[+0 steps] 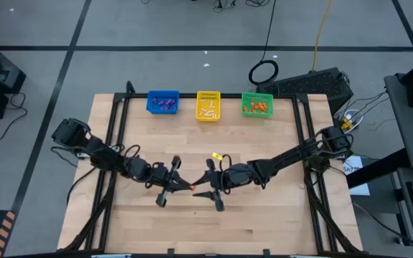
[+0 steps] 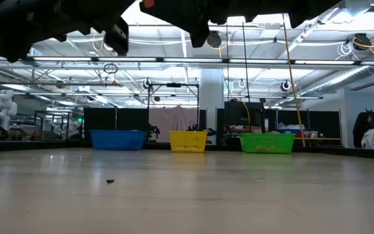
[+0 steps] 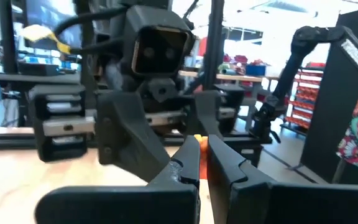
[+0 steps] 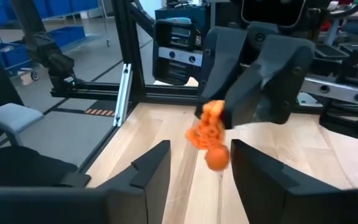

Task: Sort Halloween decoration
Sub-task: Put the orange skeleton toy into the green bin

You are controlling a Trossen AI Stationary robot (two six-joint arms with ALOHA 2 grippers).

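Right now, step in hand: a handover of one orange trinket [image 4: 209, 138] between our two claws, above mid-table, as we judge it.
Left gripper [image 1: 186, 185]: clenched on the orange trinket, which dangles from its tips; a sliver of orange shows between its fingers [image 3: 185, 163] in our left wrist view.
Right gripper [image 1: 198, 192]: released, fingers spread, tips just beside the left claw's tips, the trinket hanging in front of the gap between its fingers.
Trinket's place: at the left claw's tips, just ahead of the right claw's open fingers, well clear of the tabletop [image 1: 264, 215] below.
Likely target: the green basket [image 1: 257, 104], which already holds orange pieces, far beyond both claws.
Other baskets: blue basket [image 1: 163, 102] with purple bits, yellow basket [image 1: 208, 105] with pale bits.
Doing it well: we ease the right claw forward until the round lower end sits squarely between its fingers, close firmly, and only then loosen the left.
Risk: the piece is tiny; a loose pinch lets it drop.
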